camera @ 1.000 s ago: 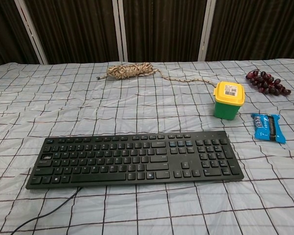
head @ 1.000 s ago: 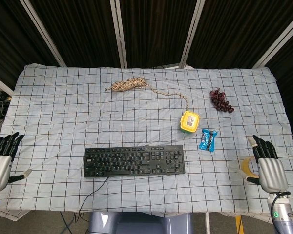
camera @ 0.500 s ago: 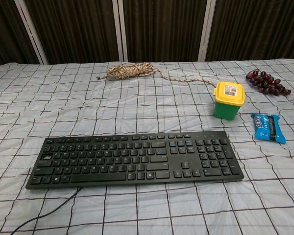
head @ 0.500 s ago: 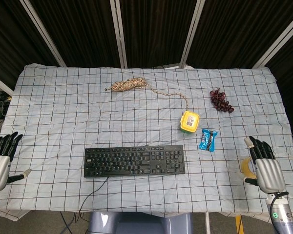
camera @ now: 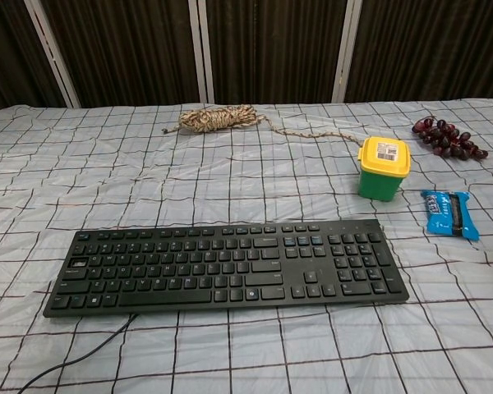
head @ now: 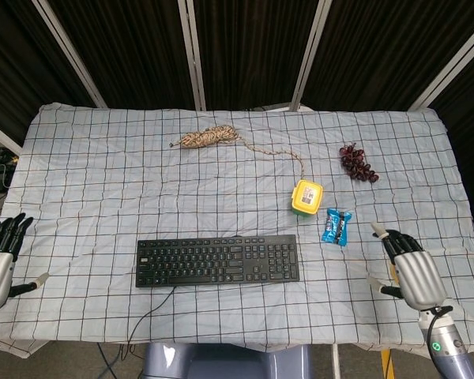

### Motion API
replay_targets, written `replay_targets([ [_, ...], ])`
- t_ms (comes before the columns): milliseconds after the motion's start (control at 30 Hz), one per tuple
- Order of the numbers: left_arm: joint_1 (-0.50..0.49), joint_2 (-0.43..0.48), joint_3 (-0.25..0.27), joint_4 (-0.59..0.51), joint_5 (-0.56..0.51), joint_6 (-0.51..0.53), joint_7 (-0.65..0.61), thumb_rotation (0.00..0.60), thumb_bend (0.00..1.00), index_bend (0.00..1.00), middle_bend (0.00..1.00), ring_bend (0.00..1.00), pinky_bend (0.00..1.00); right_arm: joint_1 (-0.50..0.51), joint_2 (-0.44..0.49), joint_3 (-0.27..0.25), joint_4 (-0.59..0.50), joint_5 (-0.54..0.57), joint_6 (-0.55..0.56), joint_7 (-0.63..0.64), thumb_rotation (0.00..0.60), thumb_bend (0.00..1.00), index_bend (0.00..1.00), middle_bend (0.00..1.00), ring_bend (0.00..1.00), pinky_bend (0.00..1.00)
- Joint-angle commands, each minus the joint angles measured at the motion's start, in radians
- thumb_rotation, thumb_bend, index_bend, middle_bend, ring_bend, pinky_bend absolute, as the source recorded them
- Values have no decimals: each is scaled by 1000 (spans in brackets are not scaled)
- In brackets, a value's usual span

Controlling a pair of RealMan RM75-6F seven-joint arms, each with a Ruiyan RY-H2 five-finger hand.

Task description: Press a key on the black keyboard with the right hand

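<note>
The black keyboard (head: 217, 260) is lying flat on the checked cloth (head: 103, 181) near the front edge of the table, roughly centre, w/ its cable (head: 146, 316) trailing off the front-left corner toward the table edge. In the chest view the black keyboard (camera: 227, 264) is filling the middle, numpad end pointing to the right side of the picture.

The right hand (head: 409, 268) is hovering over the front right part of the cloth, well apart from the keyboard, back facing up, fingers (head: 391, 241) stretched out and slightly apart, pointing up-left toward the blue snack wrapper (head: 336, 227). It's holding nothing. It's not showing in the chest view.

The left hand (head: 0, 257) is sitting at the far left edge of the cloth, also well apart from the keyboard, fingers extended and a bit spread, thumb sticking out sideways, gripping nothing.

Other stuff: a green tub w/ yellow lid (head: 306, 197) is standing upright just behind the keyboard's right end, w/ the wrapper just beside it. A bunch of dark grapes (head: 357, 163) is lying further back on the right. A coiled rope (head: 208, 138) is resting toward the back, its loose end running across toward the tub.
</note>
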Motion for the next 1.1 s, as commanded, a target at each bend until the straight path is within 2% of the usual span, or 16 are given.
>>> replay_targets([
  [33, 0, -1, -4, 1, 0, 5, -5, 600, 0, 0, 0, 0, 0, 58, 9, 4, 2, -44, -57, -33, 600, 168, 102, 636, 570, 570],
  [133, 0, -1, -6, 2, -3, 5, -9, 600, 0, 0, 0, 0, 0, 97, 5, 12, -6, -60, -96, -62, 600, 220, 101, 732, 654, 616],
  [267, 0, 0, -7, 3, -6, 3, -14, 600, 0, 0, 0, 0, 0, 156, -18, 21, -36, -72, -162, -98, 600, 270, 97, 791, 723, 648],
  [400, 0, 2, -8, 3, -7, 3, -20, 600, 0, 0, 0, 0, 0, 212, -32, 11, -41, -103, -239, -170, 600, 301, 79, 797, 737, 652],
  [567, 0, 2, -11, 6, -7, 6, -25, 600, 0, 0, 0, 0, 0, 255, -62, -5, -44, -108, -312, -192, 600, 309, 69, 796, 737, 652],
  [1100, -2, 8, -13, 5, -13, -2, -34, 600, 0, 0, 0, 0, 0, 290, -185, -35, -28, 26, -436, -331, 600, 323, 99, 796, 737, 652],
])
